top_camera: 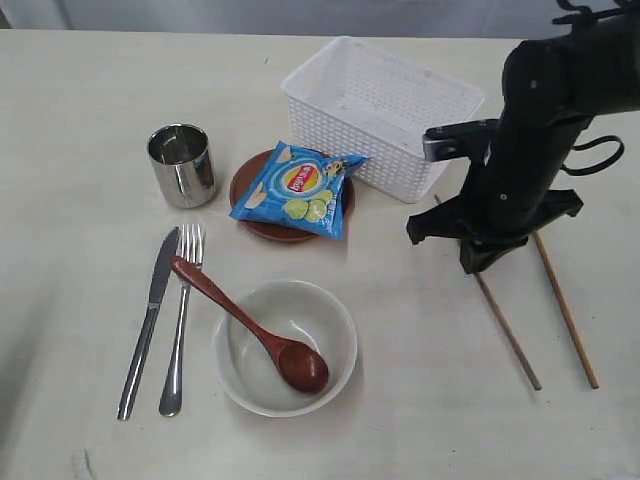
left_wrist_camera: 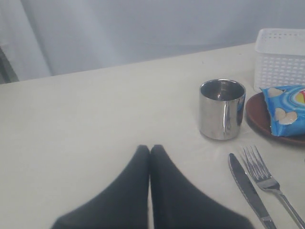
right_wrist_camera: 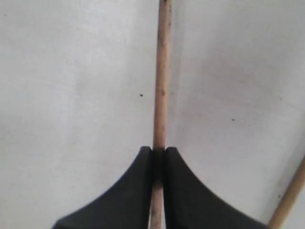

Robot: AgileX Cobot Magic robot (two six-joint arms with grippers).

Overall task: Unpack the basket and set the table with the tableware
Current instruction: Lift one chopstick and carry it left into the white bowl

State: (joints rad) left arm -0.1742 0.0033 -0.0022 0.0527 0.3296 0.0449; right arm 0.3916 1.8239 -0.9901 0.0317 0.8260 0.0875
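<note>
My right gripper (right_wrist_camera: 158, 151) is shut on one wooden chopstick (right_wrist_camera: 162, 71), low over the table (top_camera: 80, 120) in front of the empty white basket (top_camera: 350, 150). In the exterior view the right gripper (top_camera: 475, 262) covers that chopstick's (top_camera: 510, 335) upper middle part. The second chopstick (top_camera: 568, 312) lies free beside it. The steel cup (top_camera: 182, 165), knife (top_camera: 148, 320), fork (top_camera: 180, 320) and white bowl (top_camera: 320, 320) with the reddish-brown spoon (top_camera: 250, 325) resting in it stand at the left. The plate (top_camera: 250, 190) carries a blue chip bag (top_camera: 300, 188). My left gripper (left_wrist_camera: 150, 149) is shut and empty, short of the cup (left_wrist_camera: 222, 109).
The right arm's dark body hides part of the table to the right of the basket. In the left wrist view the knife (left_wrist_camera: 248, 188) and fork (left_wrist_camera: 262, 174) lie to one side of the left gripper. The table's far edge runs behind the basket.
</note>
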